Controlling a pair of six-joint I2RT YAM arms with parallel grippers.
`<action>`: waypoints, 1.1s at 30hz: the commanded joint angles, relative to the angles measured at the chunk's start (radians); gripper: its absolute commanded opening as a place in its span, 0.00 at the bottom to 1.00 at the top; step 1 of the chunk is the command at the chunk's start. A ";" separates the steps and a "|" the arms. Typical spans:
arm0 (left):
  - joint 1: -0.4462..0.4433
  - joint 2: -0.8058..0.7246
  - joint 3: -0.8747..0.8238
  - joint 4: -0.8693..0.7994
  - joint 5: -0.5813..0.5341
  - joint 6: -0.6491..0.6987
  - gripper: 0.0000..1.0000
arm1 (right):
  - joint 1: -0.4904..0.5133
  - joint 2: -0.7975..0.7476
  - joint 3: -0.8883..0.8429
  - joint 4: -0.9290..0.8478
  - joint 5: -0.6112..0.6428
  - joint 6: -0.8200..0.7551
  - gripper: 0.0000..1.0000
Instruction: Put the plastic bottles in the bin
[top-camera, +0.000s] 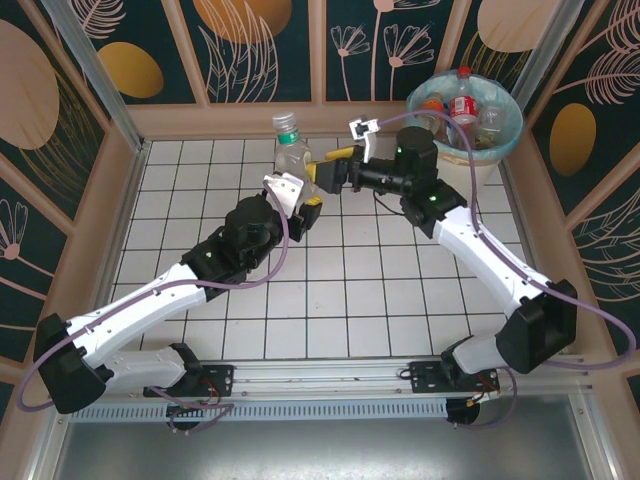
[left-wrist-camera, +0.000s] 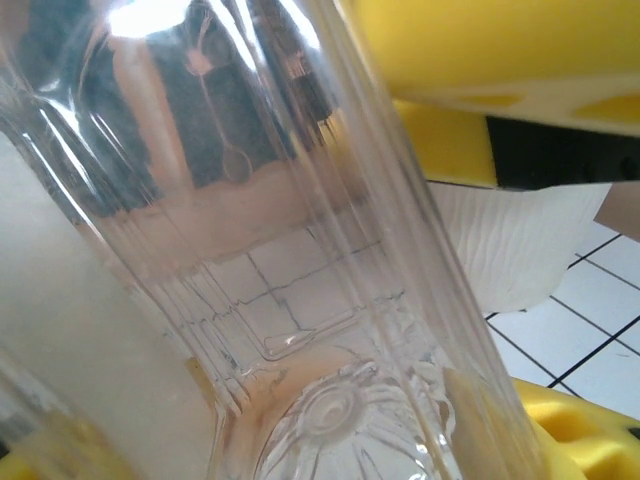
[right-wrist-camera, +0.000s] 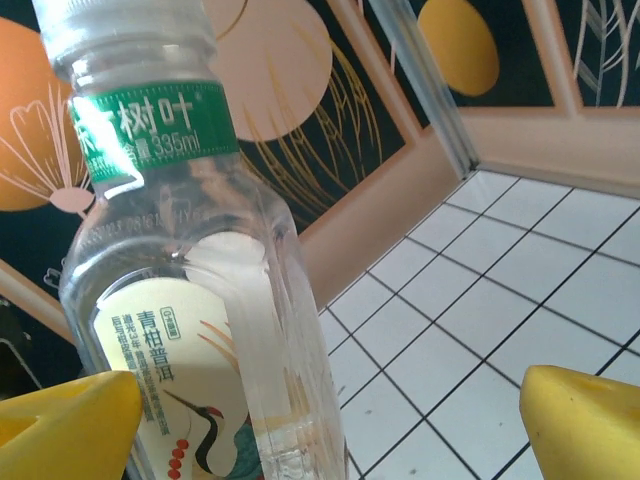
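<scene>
A clear plastic bottle (top-camera: 289, 150) with a clear cap and green neck label stands upright in the air over the far middle of the tiled floor. My left gripper (top-camera: 297, 196) is shut on its lower part; the clear ribbed body (left-wrist-camera: 300, 250) presses between its yellow fingers (left-wrist-camera: 590, 430). My right gripper (top-camera: 320, 172) is open beside it. In the right wrist view the bottle (right-wrist-camera: 180, 300) is just inside the left yellow fingertip (right-wrist-camera: 70, 425), far from the right one. The bin (top-camera: 505, 135) at the far right corner holds several bottles (top-camera: 462, 105).
A raised tan rim (top-camera: 135, 190) and patterned dark wall panels (top-camera: 100, 60) enclose the white tiled floor (top-camera: 350, 290). The right arm (top-camera: 480, 250) stretches from the near right towards the middle, just in front of the bin.
</scene>
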 joint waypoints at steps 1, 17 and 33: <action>-0.007 -0.007 0.018 0.048 0.031 0.014 0.31 | 0.030 0.024 0.051 -0.026 -0.031 -0.041 0.97; -0.007 -0.025 0.009 0.057 0.069 -0.016 0.31 | 0.050 0.029 -0.015 0.087 -0.268 -0.049 0.97; -0.007 -0.003 0.078 -0.019 0.201 -0.064 0.32 | 0.053 -0.011 -0.028 0.061 -0.117 -0.149 0.86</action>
